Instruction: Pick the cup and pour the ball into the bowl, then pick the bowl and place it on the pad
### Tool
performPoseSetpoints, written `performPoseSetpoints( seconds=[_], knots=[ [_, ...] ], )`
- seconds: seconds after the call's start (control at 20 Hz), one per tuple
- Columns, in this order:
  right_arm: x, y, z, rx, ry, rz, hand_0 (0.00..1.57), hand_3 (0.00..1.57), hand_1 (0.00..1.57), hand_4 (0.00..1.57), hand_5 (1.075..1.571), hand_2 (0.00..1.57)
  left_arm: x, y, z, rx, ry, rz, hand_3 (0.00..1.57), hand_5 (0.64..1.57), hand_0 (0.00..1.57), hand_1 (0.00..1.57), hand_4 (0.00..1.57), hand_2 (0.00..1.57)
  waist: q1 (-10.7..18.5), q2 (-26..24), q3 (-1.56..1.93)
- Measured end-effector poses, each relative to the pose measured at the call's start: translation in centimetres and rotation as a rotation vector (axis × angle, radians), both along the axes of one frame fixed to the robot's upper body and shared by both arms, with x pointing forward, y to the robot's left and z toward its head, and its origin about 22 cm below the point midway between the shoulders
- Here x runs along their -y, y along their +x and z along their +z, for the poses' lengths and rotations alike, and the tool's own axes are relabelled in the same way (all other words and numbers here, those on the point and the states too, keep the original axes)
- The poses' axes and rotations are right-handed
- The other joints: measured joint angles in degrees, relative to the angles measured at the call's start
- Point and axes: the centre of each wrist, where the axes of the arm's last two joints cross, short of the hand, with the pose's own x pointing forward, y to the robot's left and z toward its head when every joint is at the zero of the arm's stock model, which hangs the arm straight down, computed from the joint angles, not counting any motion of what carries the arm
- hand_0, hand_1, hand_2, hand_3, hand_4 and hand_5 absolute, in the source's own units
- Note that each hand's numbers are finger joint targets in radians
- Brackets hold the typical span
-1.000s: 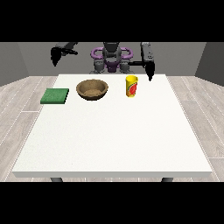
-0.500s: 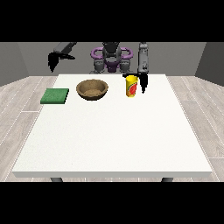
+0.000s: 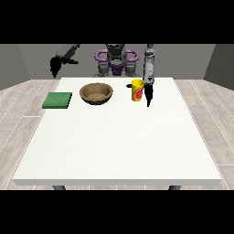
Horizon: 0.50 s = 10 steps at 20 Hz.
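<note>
On the white counter, far side: wooden bowl, green pad to its left, yellow cup upright to its right. Hand at view's right hangs just beside cup, fingers straight down; hand at view's left raised off counter, finger state indeterminable

The inside of the yellow cup is hidden from this angle, so no ball can be seen in it. The hand at the view's right hangs just beside the cup, too small to tell whether they touch. The hand at the view's left is a small dark shape whose finger pose is unclear. The surface hides the robot's lower body.
</note>
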Motion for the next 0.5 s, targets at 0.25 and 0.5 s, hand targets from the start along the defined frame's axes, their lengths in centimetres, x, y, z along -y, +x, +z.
performPoseSetpoints(
  seconds=[0.25, 0.5],
  knots=[
    [0.1, 0.5, 0.4, 0.002, -0.005, -0.004, 0.00, 0.00, 0.00, 0.00, 1.570, 0.00, 0.3, 0.1, -0.4, 0.031, 0.108, 0.037, 1.57, 1.268, 1.29, 1.29, 1.40, 1.57, -0.8, 0.3, 0.33],
    [1.8, 0.7, 1.4, 0.026, -0.014, -0.003, 0.00, 0.00, 0.00, 0.00, 1.570, 0.00, 0.3, -0.4, -0.7, 0.082, 0.268, 0.110, 1.57, 1.252, 1.32, 1.32, 1.48, 1.57, -2.0, 0.8, 0.97]
  ],
)
